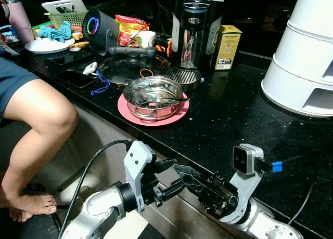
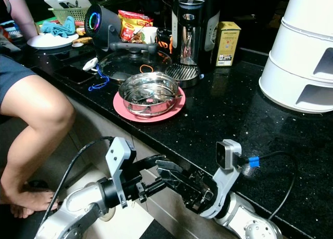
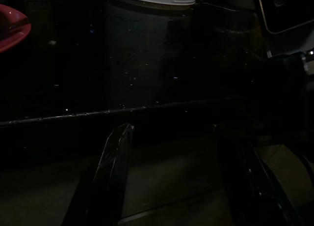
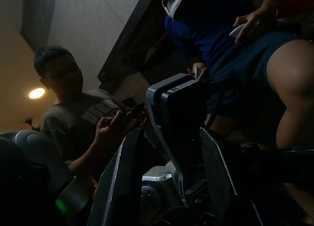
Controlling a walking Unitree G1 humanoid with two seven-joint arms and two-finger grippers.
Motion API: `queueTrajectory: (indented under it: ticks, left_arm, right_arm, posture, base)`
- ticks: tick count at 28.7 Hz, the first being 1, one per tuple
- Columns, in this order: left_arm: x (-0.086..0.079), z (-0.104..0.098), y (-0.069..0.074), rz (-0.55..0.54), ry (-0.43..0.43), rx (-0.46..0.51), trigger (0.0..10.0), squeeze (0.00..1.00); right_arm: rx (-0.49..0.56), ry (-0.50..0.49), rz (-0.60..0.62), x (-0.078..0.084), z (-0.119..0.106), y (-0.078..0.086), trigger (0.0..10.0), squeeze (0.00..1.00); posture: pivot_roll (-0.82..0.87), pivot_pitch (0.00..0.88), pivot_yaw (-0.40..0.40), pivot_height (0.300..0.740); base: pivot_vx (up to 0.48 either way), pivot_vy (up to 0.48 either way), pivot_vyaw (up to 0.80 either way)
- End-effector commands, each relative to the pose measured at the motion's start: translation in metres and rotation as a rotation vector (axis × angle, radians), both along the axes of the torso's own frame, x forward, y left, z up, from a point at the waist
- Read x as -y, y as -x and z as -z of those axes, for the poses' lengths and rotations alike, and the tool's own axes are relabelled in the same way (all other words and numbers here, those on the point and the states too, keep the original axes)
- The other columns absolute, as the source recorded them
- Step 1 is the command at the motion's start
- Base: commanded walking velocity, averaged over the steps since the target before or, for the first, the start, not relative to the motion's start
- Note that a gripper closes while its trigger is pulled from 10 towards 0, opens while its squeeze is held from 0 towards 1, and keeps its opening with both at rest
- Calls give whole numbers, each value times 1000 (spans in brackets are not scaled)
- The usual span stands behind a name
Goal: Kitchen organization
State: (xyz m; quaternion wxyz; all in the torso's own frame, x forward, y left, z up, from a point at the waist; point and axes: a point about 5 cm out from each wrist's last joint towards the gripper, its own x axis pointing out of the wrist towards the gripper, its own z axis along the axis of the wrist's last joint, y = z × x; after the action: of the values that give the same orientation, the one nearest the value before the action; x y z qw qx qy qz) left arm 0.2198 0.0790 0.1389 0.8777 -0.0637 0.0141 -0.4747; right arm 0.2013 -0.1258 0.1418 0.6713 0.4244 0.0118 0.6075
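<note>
Here, a steel bowl point(image 1: 153, 97) with utensils in it sits on a pink plate point(image 1: 177, 113) near the front edge of the black granite counter point(image 1: 234, 114); behind it stand a black coffee machine point(image 1: 196, 28), a yellow box point(image 1: 228, 47) and a glass pot lid point(image 1: 130, 67); a white tiered rack point(image 1: 307, 57) stands at the right. Below the counter edge the left gripper point(image 1: 169, 177) and right gripper point(image 1: 188, 179) meet, fingers parted on each. A seated person's bare leg point(image 1: 36, 124) is at the left.
</note>
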Motion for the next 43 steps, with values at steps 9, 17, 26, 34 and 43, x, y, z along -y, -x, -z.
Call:
queueTrajectory:
  ticks: [9,17,26,34,43]
  left_arm:
    - [2,0,0,21,-24,6,10000,0]
    - [2,0,0,14,-29,6,10000,0]
    - [3,2,0,16,-54,-2,10000,0]
    - [3,2,0,19,-62,0,10000,0]
    - [2,2,-1,18,-69,2,10000,0]
  right_arm:
    - [-18,11,-27,-1,4,0,10000,0]
    - [-23,13,-37,-1,5,0,10000,0]
    - [-24,8,-34,-1,4,0,10000,0]
    - [-23,3,-33,-1,4,0,10000,0]
    - [-21,2,-33,-1,4,-1,10000,0]
  posture:
    - [-12,0,-12,740]
    - [-12,0,-17,740]
    - [-14,0,-11,740]
    - [-14,0,-8,740]
    - [-13,0,-7,740]
  base:
    - [0,0,0]
    - [0,0,0]
    - [-29,0,0]
    - [-281,0,0]
    - [-320,0,0]
